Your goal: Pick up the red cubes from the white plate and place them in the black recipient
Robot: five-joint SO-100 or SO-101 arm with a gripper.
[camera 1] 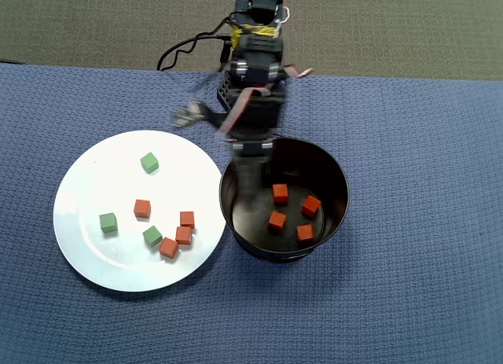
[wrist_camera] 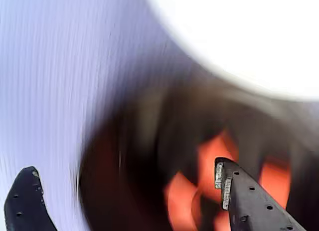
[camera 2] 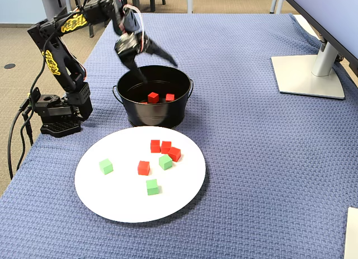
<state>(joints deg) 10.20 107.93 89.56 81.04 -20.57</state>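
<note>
Several red cubes [camera 1: 183, 235] [camera 2: 166, 146] lie in the right half of the white plate [camera 1: 102, 183] [camera 2: 123, 197], mixed with three green cubes [camera 1: 149, 163] [camera 2: 106, 166]. The black recipient [camera 1: 343, 183] [camera 2: 154, 114] stands right beside the plate and holds several more red cubes [camera 1: 277, 221] [camera 2: 152, 97]. My gripper [camera 1: 218, 148] [camera 2: 161, 73] hangs open over the recipient's plate-side rim, with nothing between its fingers. The wrist view is motion-blurred. It shows the gripper [wrist_camera: 124, 167] spread wide over the dark recipient [wrist_camera: 149, 141], orange-red cubes [wrist_camera: 182, 196] inside, and the plate [wrist_camera: 239, 36] above.
A blue woven cloth [camera 1: 409, 301] covers the table. The arm's base [camera 2: 56, 111] with its cables sits at the table's left edge in the fixed view. A monitor stand [camera 2: 307, 74] stands at the far right there.
</note>
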